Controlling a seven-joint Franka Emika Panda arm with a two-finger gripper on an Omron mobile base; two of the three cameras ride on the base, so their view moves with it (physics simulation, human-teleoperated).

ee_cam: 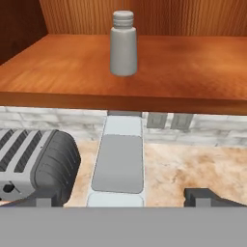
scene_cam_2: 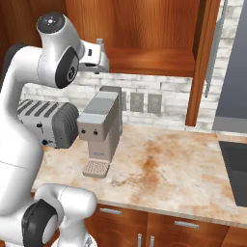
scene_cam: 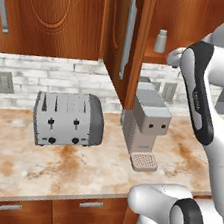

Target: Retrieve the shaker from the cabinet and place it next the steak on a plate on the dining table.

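Now your jaws (ee_cam: pixel 123 195) are spread wide and hold nothing, hovering in front of the open cabinet (scene_cam: pixel 73 7), just below its wooden shelf (ee_cam: pixel 72 72) and above the coffee maker (ee_cam: pixel 118 161) and toaster (ee_cam: pixel 38 164) on the tabletop (scene_cam: pixel 75 169). The shaker (ee_cam: pixel 123 44) stands upright on that shelf, ahead and higher than the fingertips, well apart from them. Raise the hand until the fingertips clear the shelf edge, centre the shaker between them, then ease forward level and close on its body below the cap.

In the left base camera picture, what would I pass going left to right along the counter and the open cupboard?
Toaster → open cabinet door → coffee machine → shaker on the cabinet shelf.
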